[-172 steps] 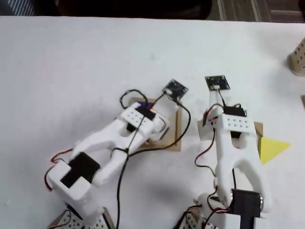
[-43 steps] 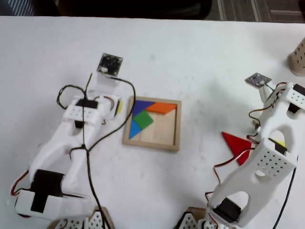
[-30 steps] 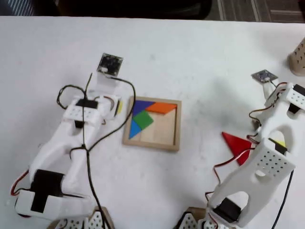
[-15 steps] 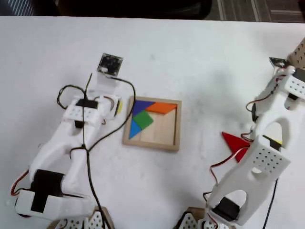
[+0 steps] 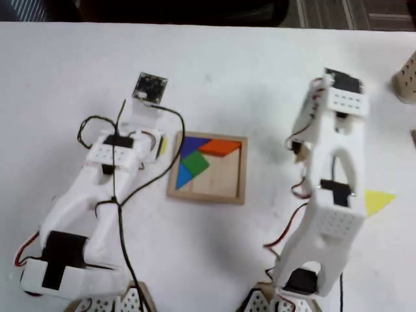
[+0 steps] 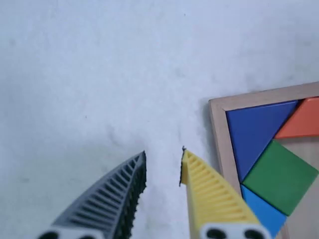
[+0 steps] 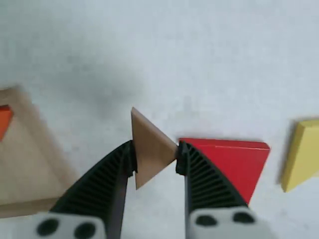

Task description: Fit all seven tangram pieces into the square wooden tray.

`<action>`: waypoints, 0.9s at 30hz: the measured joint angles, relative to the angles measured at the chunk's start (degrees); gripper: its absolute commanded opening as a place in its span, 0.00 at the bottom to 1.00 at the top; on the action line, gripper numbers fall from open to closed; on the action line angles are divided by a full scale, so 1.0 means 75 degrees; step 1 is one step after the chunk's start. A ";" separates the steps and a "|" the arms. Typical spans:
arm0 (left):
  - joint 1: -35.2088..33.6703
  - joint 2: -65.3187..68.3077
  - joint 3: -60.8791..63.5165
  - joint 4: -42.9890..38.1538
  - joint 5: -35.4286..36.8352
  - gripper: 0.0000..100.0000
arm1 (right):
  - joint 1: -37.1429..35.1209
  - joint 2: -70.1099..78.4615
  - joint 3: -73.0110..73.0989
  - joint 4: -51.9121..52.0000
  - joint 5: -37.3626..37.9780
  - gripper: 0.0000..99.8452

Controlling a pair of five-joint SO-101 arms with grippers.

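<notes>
The square wooden tray (image 5: 224, 181) lies mid-table and holds a blue triangle (image 5: 191, 144), an orange parallelogram (image 5: 221, 147), a green square (image 5: 195, 162) and a light blue piece (image 5: 183, 177). My left gripper (image 6: 163, 158) is open over bare table just beside the tray's outer edge (image 6: 217, 130), with nothing between its fingers. My right gripper (image 7: 154, 147) is shut on a tan triangle (image 7: 148, 148), held just above the table between the tray (image 7: 22, 167) and a red triangle (image 7: 230, 162). A yellow triangle (image 5: 377, 200) lies right of the right arm.
The right arm (image 5: 331, 195) stretches over the table right of the tray and covers the red triangle in the high view. A pegged wooden object (image 5: 407, 81) stands at the far right edge. Open white table lies beyond the tray.
The right arm has swung from the far right edge in toward the tray, now covering the red triangle and uncovering the yellow one. The left arm has kept still.
</notes>
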 measured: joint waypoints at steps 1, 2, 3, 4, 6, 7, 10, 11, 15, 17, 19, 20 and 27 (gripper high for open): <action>0.0000 0.0000 0.0000 0.0000 0.0000 0.15 | -0.0223 -0.0129 0.0094 0.0000 -0.0129 0.04; 0.0000 0.0000 0.0000 0.0000 0.0000 0.15 | -0.0434 -0.0211 0.0188 0.0000 -0.0258 0.04; 0.0000 0.0000 0.0000 0.0000 0.0000 0.15 | -0.0668 -0.0270 0.0281 0.0000 -0.0387 0.04; 0.0000 0.0000 0.0000 0.0000 0.0000 0.15 | -0.0903 -0.0270 0.0340 0.0000 -0.0527 0.04; 0.0000 0.0000 0.0000 0.0000 0.0000 0.15 | -0.1360 -0.0281 0.0504 -0.0047 -0.0856 0.04; 0.0000 0.0000 0.0000 0.0000 0.0000 0.15 | -0.1571 -0.0281 0.0610 -0.0094 -0.1008 0.04; 0.0000 0.0000 0.0000 0.0000 0.0000 0.15 | -0.2192 -0.0281 0.0973 -0.0457 -0.1512 0.04; 0.0000 0.0000 0.0000 0.0000 0.0000 0.15 | -0.2379 -0.0281 0.1114 -0.0656 -0.1664 0.04; 0.0000 0.0000 0.0000 0.0000 0.0000 0.15 | -0.2872 -0.0281 0.1383 -0.1453 -0.1993 0.04; 0.0000 0.0000 0.0000 0.0000 0.0000 0.15 | -0.2884 -0.0281 0.1383 -0.1887 -0.2028 0.04; 0.0000 0.0000 0.0000 0.0000 0.0000 0.15 | -0.2860 -0.0281 0.1407 -0.2215 -0.2040 0.04; 0.0000 0.0000 0.0000 0.0000 0.0000 0.15 | -0.2884 -0.0281 0.1418 -0.2356 -0.2051 0.04; 0.0000 0.0000 0.0000 0.0000 0.0000 0.15 | -0.3305 0.0117 0.1418 -0.2719 -0.2051 0.05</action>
